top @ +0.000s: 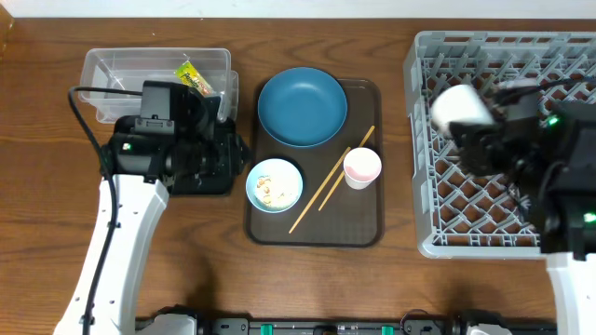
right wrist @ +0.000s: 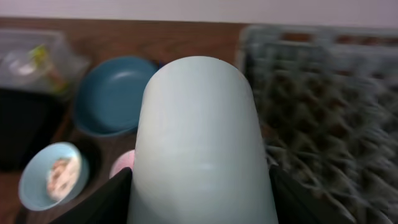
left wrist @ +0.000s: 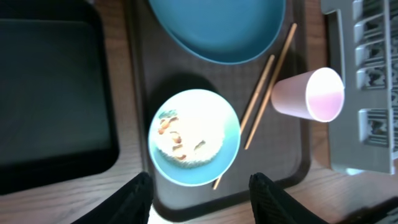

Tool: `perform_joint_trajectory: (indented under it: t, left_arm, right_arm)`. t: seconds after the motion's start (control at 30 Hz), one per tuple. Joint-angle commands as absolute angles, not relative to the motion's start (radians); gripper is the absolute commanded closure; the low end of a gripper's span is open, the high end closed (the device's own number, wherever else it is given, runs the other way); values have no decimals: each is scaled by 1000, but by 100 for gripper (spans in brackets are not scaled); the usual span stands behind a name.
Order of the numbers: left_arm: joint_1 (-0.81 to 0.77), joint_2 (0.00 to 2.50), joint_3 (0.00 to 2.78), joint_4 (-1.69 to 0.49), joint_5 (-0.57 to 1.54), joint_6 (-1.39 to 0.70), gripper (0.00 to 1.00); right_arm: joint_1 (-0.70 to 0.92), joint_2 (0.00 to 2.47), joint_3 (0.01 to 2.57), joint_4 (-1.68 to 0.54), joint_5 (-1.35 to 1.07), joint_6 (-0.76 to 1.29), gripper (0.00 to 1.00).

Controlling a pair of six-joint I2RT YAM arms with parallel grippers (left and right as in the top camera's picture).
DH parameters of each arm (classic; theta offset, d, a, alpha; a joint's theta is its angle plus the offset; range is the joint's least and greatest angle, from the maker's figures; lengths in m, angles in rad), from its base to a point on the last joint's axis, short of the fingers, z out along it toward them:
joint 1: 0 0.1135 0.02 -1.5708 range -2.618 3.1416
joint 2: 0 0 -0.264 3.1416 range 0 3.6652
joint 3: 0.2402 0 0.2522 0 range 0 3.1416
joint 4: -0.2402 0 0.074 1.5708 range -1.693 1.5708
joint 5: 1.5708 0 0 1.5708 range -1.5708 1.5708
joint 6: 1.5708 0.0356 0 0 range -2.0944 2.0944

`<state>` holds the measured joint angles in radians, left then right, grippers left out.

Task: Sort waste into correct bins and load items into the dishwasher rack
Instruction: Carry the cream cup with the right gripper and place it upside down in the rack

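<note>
Right fingers (right wrist: pixel 109 202) clamped on either side of the white cup (top: pixel 463 107), gripping it low on the body, closed end pointing ahead of the fingers. Cup off every surface, hanging over the left border of the grey rack (top: pixel 568 56), with open rack cells spreading below and to the right of these fingers. No contact with the pegs to be seen. Wrist view blurred, so height above the rack not to be judged.

Left fingers (left wrist: pixel 140 196) spread apart and empty, nothing between them. Just ahead of them, on the brown tray (top: pixel 358 233): the light-blue bowl (left wrist: pixel 194 137) with food bits (left wrist: pixel 177 137) inside. Further ahead and to the right: chopsticks (left wrist: pixel 264 87) lying loose, the pink cup (left wrist: pixel 309 94), and the blue plate (left wrist: pixel 214 25) at the far end. Off to the left of these fingers, the black tray (left wrist: pixel 56 93). Beyond it, the clear tub (top: pixel 112 65) with the snack wrapper (top: pixel 193 76) inside.

Step in hand, by judgement: loading the white cup into the rack. Next move likely calls for turning the cup mouth-down, lowering it into a free cell between pegs, and letting go only once seated. Risk of catching a peg, or of toppling if dropped from too high. For the left side, probably closing on the bowl rim to tip out the food bits before racking.
</note>
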<state>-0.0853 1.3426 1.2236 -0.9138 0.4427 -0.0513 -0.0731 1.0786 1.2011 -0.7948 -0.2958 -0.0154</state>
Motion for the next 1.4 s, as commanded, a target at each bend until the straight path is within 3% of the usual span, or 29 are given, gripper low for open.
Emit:
perform_joint_trajectory:
  t: [0.0,0.6,0.93,1.37]
  left_arm:
    - [-84,1326,1235,-921,399,-34,47]
    - [-84,1326,1235,-927,398,-34,47]
    - [-84,1326,1234,-927,398,-34,47]
    - [-84,1326,1234,-939,398,-33,47]
  right_arm:
    - [-149,1124,1279,-838,-257,3,69]
    - [-551,1538,1766,-1222,49,57,77]
    - [-781,1682,1785,-1228,48,136,80]
    - [-879,1878,1785,-1235,48,164,81]
